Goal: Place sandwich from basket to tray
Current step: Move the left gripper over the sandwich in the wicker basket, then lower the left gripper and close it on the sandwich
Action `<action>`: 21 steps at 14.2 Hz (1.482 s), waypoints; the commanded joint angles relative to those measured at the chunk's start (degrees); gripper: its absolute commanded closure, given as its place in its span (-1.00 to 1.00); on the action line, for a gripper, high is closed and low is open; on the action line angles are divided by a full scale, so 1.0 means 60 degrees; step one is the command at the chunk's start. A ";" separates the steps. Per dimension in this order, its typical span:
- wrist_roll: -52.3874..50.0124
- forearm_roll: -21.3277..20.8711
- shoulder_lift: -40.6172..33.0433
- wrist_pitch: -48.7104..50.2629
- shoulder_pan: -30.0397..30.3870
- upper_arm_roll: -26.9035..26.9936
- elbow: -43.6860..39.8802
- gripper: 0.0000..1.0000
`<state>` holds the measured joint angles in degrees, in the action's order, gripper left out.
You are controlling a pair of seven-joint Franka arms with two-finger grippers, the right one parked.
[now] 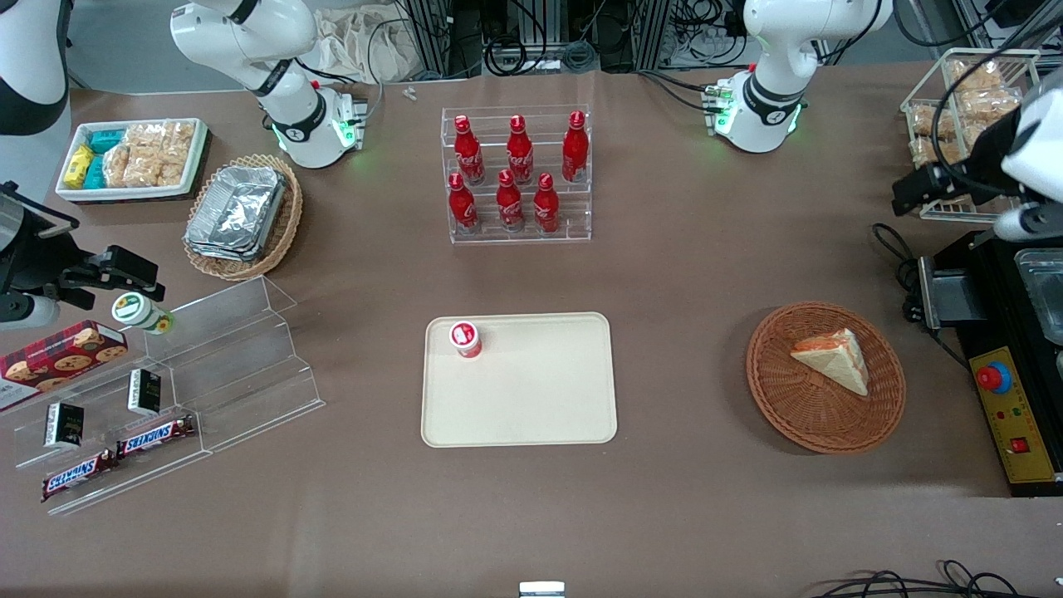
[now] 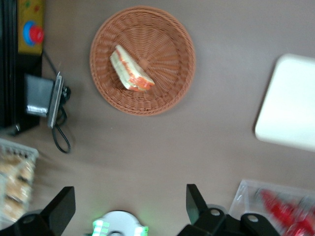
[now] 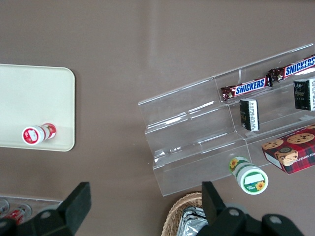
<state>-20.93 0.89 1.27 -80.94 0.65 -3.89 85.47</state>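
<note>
Hovering high over bare table with my gripper (image 2: 128, 204) spread wide and empty, I see the sandwich (image 1: 833, 359) lying in the basket (image 1: 781, 399), well apart from the tray (image 1: 531, 399).

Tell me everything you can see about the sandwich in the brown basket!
The sandwich is a small triangular wedge of white bread, with red-orange filling showing along one edge. It lies flat in the round reddish-brown wicker basket, off the middle, touching only the weave. Nothing holds it: the gripper hangs open, well above the table and clear of the basket. The cream tray is apart from it.
</note>
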 commanded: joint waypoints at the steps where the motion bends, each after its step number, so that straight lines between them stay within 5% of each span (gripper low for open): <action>1: -0.3254 -0.0119 0.0913 -0.0673 0.0097 -0.0128 0.0081 -1.00; 7: -0.5912 -0.0280 0.1545 -0.4260 0.0624 -0.0084 0.2685 -1.00; 18: -0.5931 -0.0309 0.3377 -0.8993 0.0830 0.0356 0.5382 -0.97; 19: -0.5916 -0.0309 0.3465 -0.9069 0.0815 0.0356 0.5412 -0.76; 21: -0.5931 -0.0309 0.3480 -0.9084 0.0830 0.0385 0.5369 0.77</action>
<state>-55.13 -0.07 23.50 -133.44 5.41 -1.47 116.14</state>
